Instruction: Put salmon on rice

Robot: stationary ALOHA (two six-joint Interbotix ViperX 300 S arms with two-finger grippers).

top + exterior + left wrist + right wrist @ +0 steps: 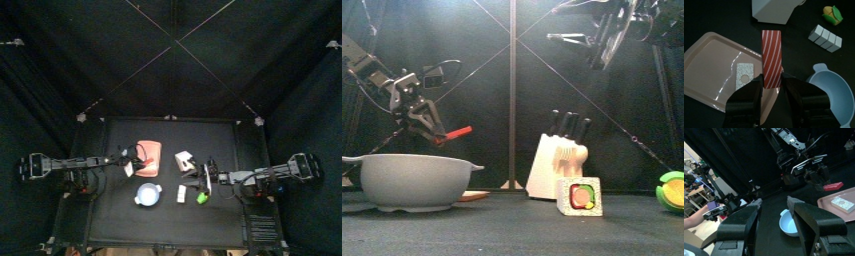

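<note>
Holding the salmon (772, 50) tight in the left claw (772, 84), with the jaws pressed on both flat sides of its near end. Sticks straight out past the claw tips, long way pointing away from the claw. Up in the air, not touching anything else.

Under the claw and a little off to one side: the rice (747, 75), a small white block lying on the pink tray (707, 52). Very near the salmon from the wrist view, but lower down. Seems to lie almost the same long way as the salmon, so probably little turning needed. Next, likely: slide the claw sideways over the rice, go down, then let go. Could miss and drop the salmon on the bare tray if lowered from here.

On the other side of the claw: the blue-white bowl (836, 90), close by. Farther out past the salmon's far end: a knife block (777, 11), a sushi piece (825, 37) and a green and yellow toy (835, 14).

Right claw (774, 220) waiting with jaws wide apart, holding nothing, well back from the tray. Left claw much nearer to the rice, so a job for that one alone.
</note>
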